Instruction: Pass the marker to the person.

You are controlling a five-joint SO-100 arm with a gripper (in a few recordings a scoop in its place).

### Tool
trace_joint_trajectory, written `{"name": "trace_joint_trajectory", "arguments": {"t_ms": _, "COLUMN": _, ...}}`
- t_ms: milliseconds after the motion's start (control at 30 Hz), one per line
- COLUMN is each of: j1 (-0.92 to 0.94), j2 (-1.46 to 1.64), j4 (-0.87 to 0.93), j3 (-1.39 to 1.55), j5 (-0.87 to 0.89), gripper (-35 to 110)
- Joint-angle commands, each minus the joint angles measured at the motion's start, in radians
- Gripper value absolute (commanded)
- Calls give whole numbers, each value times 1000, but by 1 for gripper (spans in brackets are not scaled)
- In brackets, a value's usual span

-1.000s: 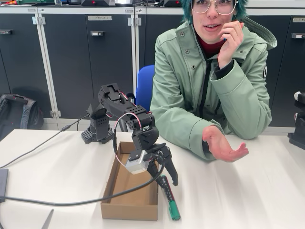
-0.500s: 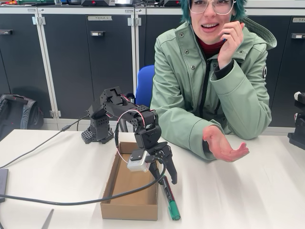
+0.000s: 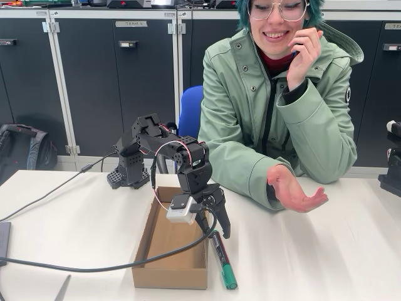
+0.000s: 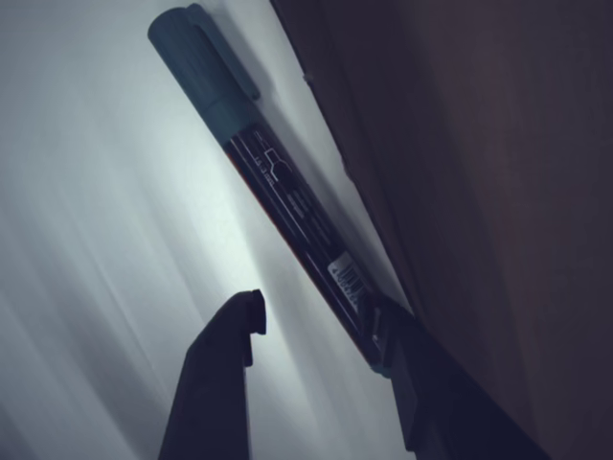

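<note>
**Marker flat on table beside box; claw spread above its upper end**

Room: a row of dark cabinet doors point(image 3: 94, 75) runs along the back, with a blue chair point(image 3: 190, 113) in front of them.

Surface: a white table point(image 3: 326, 263), with a black cable point(image 3: 75, 266) trailing across its left part.

The person point(image 3: 282, 106) sits behind the table, one hand raised to the cheek, the other hand point(image 3: 293, 191) resting palm-up on the table, well apart from the marker.

The arm point(image 3: 169, 153) reaches forward from its base at the far side of the table. An open cardboard box point(image 3: 169, 266) lies under and to the left of it.

The marker point(image 3: 221, 258) lies flat on the table, touching or just beside the box's right wall. Its long axis runs near to far, roughly parallel to that wall, green cap toward the camera in the fixed view. In the wrist view the marker point(image 4: 278, 192) runs diagonally, cap at upper left.

The gripper point(image 3: 210, 219) has its fingers parted, one finger point(image 4: 230, 355) clear of the barrel, the other at the marker's far end; contact cannot be confirmed.
</note>
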Motion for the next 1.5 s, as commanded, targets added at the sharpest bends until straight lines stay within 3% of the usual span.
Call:
{"name": "trace_joint_trajectory", "arguments": {"t_ms": 0, "j1": 29, "j2": -48, "j4": 2, "j3": -11, "j5": 25, "gripper": 22}}
{"name": "trace_joint_trajectory", "arguments": {"t_ms": 400, "j1": 74, "j2": -195, "j4": 195, "j3": -204, "j5": -25, "gripper": 15}}
{"name": "trace_joint_trajectory", "arguments": {"t_ms": 567, "j1": 67, "j2": -198, "j4": 153, "j3": -227, "j5": -215, "gripper": 14}}
{"name": "trace_joint_trajectory", "arguments": {"t_ms": 767, "j1": 80, "j2": -236, "j4": 132, "j3": -247, "j5": -288, "gripper": 16}}
{"name": "trace_joint_trajectory", "arguments": {"t_ms": 1100, "j1": 103, "j2": -324, "j4": 233, "j3": -313, "j5": -314, "gripper": 14}}
{"name": "trace_joint_trajectory", "arguments": {"t_ms": 1467, "j1": 129, "j2": -466, "j4": 364, "j3": -572, "j5": -339, "gripper": 14}}
